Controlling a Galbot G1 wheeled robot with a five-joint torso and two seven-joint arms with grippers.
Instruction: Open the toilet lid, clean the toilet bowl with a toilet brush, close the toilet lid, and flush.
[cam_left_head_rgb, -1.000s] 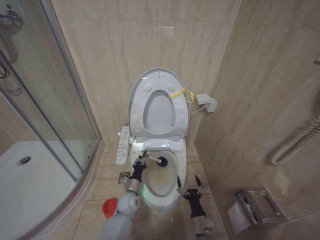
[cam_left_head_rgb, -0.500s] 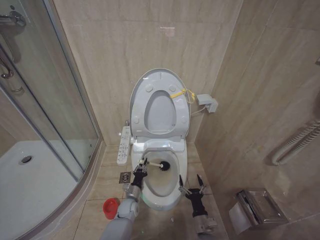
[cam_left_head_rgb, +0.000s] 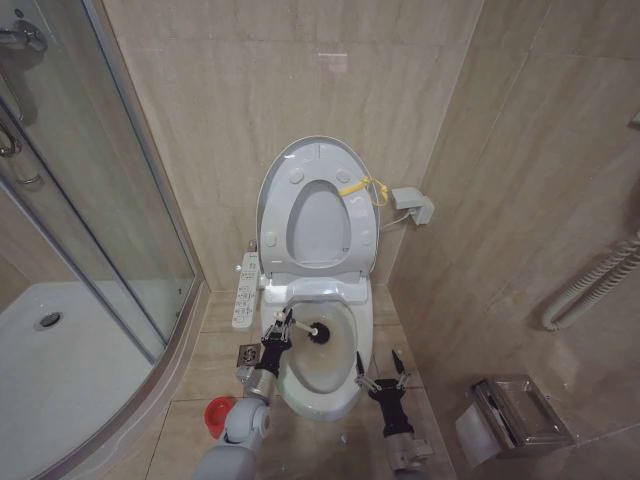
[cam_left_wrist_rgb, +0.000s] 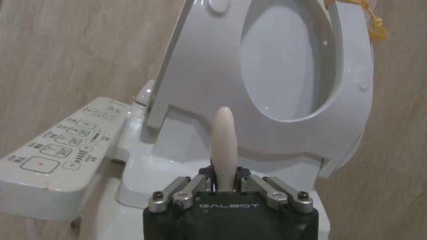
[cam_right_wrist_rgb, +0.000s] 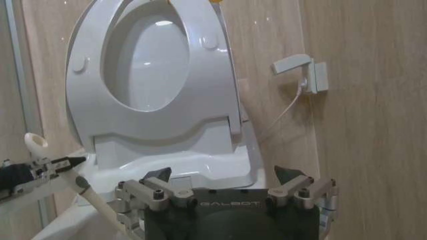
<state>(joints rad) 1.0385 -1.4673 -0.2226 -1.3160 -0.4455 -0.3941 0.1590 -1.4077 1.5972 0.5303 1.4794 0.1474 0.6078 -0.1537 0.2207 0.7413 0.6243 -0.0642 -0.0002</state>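
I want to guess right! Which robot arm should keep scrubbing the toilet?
Probably the left. Its pincer is shut on the toilet brush, whose head sits inside the toilet bowl. The right pincer is open beside the bowl's rim.

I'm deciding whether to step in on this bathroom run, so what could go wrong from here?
The left gripper holds the toilet brush near its handle end; scrubbing force might lever it loose. The toilet lid and seat stand upright just behind the strokes, so a high swing might knock them down. The open right gripper hovers beside the toilet bowl rim and may clip it.
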